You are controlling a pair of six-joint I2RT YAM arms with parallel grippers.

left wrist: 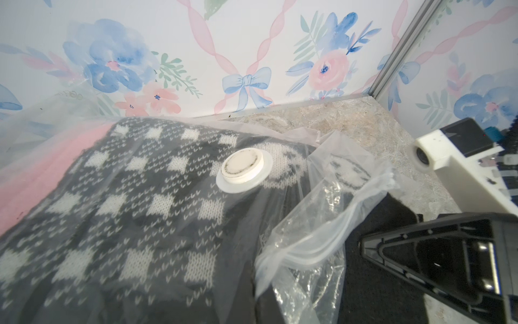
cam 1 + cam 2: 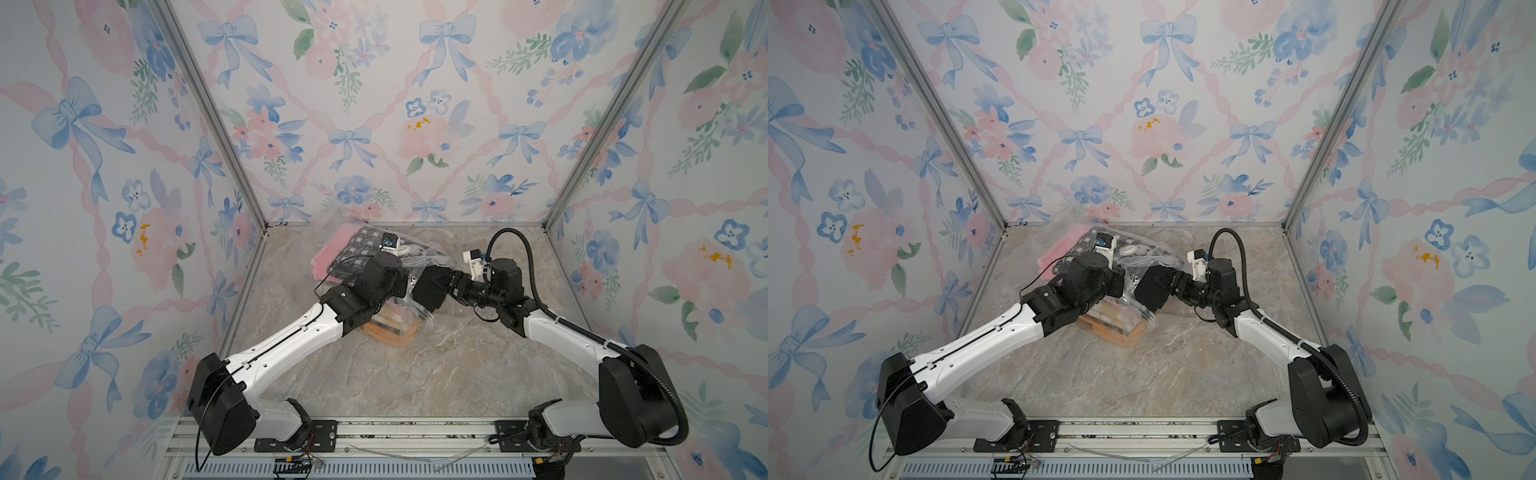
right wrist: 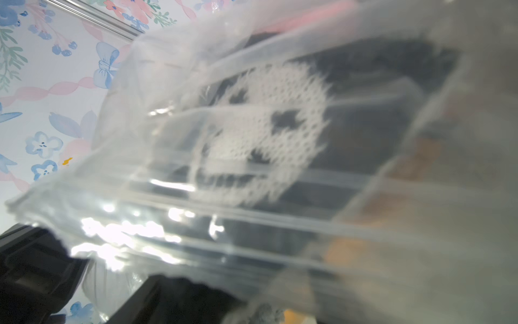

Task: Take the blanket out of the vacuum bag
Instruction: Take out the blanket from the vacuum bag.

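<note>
Two arms meet over one counter (image 2: 415, 374); the left tool (image 2: 397, 282) is pressed together over one vacuum bag (image 1: 322, 224) lying toward the counter's back, any hold hidden; inside lie one pink cloth (image 1: 33, 174), one knitted blanket (image 1: 140, 210) and orange folds (image 2: 386, 330) I cannot count; one white valve cap (image 1: 242, 171) faces up; the right tool (image 2: 426, 286), spread, sits at the bag's ribbed edge.

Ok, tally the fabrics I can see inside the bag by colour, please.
Pink fabric: 1
Black-and-white knit: 1
Orange-and-cream stack: 1 (its layers cannot be told apart)
Total: 3, all seen through the plastic of the vacuum bag.
</note>
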